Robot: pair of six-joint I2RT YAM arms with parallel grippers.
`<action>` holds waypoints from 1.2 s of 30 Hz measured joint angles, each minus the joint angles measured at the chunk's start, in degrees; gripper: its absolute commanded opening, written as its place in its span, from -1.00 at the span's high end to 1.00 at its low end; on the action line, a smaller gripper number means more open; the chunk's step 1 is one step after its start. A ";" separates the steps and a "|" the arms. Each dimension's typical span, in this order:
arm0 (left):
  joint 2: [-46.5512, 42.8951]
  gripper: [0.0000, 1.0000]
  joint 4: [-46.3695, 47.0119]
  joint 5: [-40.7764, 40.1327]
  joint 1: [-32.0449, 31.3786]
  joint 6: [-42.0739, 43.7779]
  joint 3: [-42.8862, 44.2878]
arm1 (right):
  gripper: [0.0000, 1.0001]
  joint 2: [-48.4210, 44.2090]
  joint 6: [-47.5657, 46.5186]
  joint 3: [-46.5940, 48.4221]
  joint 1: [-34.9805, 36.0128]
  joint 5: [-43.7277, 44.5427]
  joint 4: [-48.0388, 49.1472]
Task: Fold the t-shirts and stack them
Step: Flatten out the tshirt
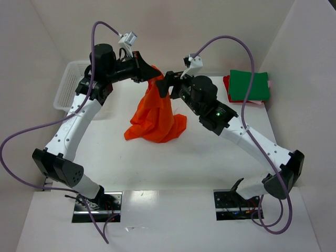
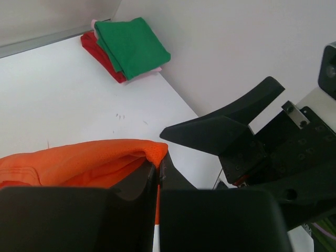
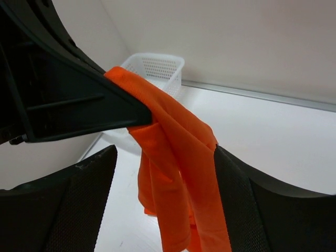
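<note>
The bright orange t-shirt (image 1: 156,113) hangs bunched from my left gripper (image 1: 150,73), its lower part resting on the table. In the left wrist view the left gripper (image 2: 157,164) is shut on a top edge of the orange shirt (image 2: 84,160). My right gripper (image 1: 164,85) is open just beside it, its fingers either side of the hanging cloth. In the right wrist view the orange shirt (image 3: 178,157) drops between the open fingers (image 3: 84,199), touching the right one. Folded green (image 1: 249,84), red and pale pink shirts lie stacked at the far right.
A white mesh basket (image 1: 71,84) stands at the far left against the wall; it also shows in the right wrist view (image 3: 155,68). The folded stack (image 2: 131,46) sits in the far right corner. White walls enclose the table on three sides.
</note>
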 measured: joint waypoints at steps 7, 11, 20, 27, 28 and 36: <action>-0.37 1.00 0.11 0.83 0.00 -0.04 0.00 | -0.47 2.64 -0.22 0.74 0.00 -1.22 0.42; -0.42 1.00 0.11 1.03 0.00 -0.02 0.00 | -0.11 3.15 -0.26 0.74 0.00 -1.81 0.39; -0.42 1.00 0.09 1.14 0.00 -0.22 0.00 | 0.12 3.13 0.39 0.61 0.00 -2.45 0.81; -0.39 1.00 -0.44 1.11 0.00 -1.25 1.68 | -0.07 1.86 1.60 -2.60 0.00 -3.34 1.31; -0.39 1.00 -0.35 1.11 0.00 -1.27 2.16 | -0.07 1.66 1.88 -3.23 0.00 -3.76 1.27; -0.26 1.00 -0.33 1.11 0.48 -1.29 3.98 | 0.11 -0.50 5.42 -9.51 0.00 -6.03 1.55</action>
